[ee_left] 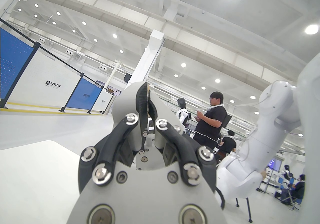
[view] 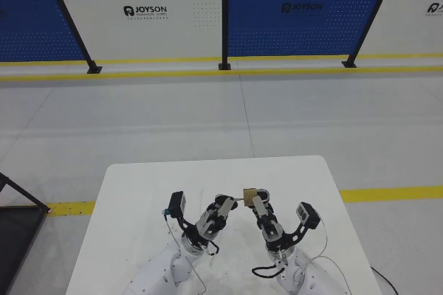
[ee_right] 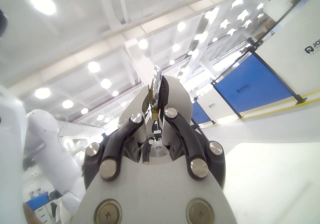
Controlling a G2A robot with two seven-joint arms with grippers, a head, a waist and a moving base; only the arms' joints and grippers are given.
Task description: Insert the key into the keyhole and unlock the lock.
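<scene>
Over the middle of the white table (view: 133,221), my right gripper (view: 255,198) is shut on a brass padlock (view: 249,195). In the right wrist view the padlock (ee_right: 153,100) stands edge-on between the fingers, its silver shackle (ee_right: 157,73) sticking out past the tips of my right gripper (ee_right: 157,96). My left gripper (view: 227,202) hangs just left of the lock, a small gap apart, pointing at it. In the left wrist view my left gripper (ee_left: 147,100) is shut on a thin tan sliver, apparently the key (ee_left: 149,106); most of it is hidden by the pads.
The table's far edge (view: 214,160) lies a little beyond both grippers. A black rack (view: 4,214) stands off the table's left side. Blue and white fence panels (view: 295,26) line the far floor.
</scene>
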